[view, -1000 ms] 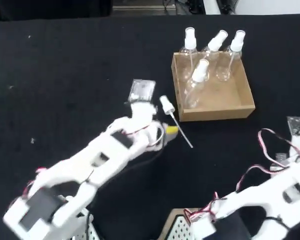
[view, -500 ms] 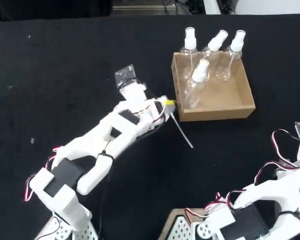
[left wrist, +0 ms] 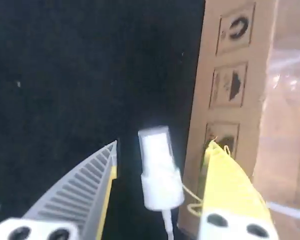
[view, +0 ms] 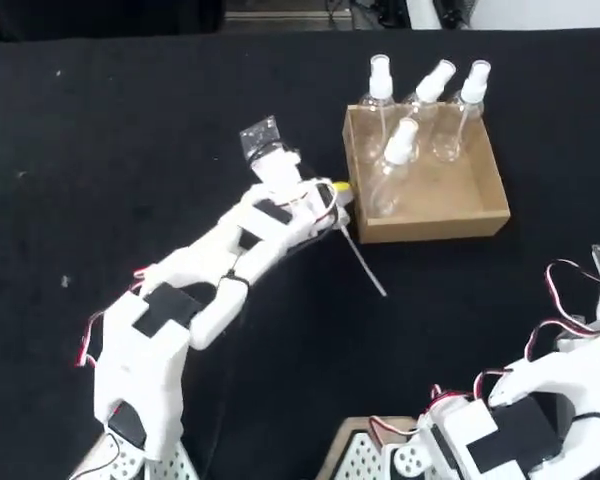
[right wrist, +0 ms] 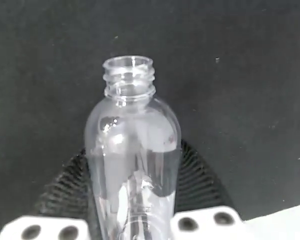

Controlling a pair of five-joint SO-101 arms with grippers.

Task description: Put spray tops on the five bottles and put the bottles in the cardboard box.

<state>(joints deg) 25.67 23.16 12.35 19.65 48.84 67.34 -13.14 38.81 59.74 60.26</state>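
Left gripper (left wrist: 162,147): jaws apart, one finger on each side of the top (left wrist: 159,170), with a gap showing on both sides; near the centre of the high view (view: 332,196), just beside the left wall of the box (view: 435,222)
Top: white, lying on the table (view: 130,120) between the jaws; its thin tube (view: 365,268) trails toward the lower right in the high view
Right gripper (right wrist: 135,152): clamped on a bottle (right wrist: 134,120)
Bottle: clear, bare threaded neck, centre of the right wrist view over the black table
Right arm (view: 525,425): lower right corner of the high view
Box: cardboard, upper right of centre; its printed side wall (left wrist: 230,95) is at the right of the left wrist view
Four bottles (view: 392,165): clear with white tops, in the upper part of the box, three along its upper wall and one just below them at the left
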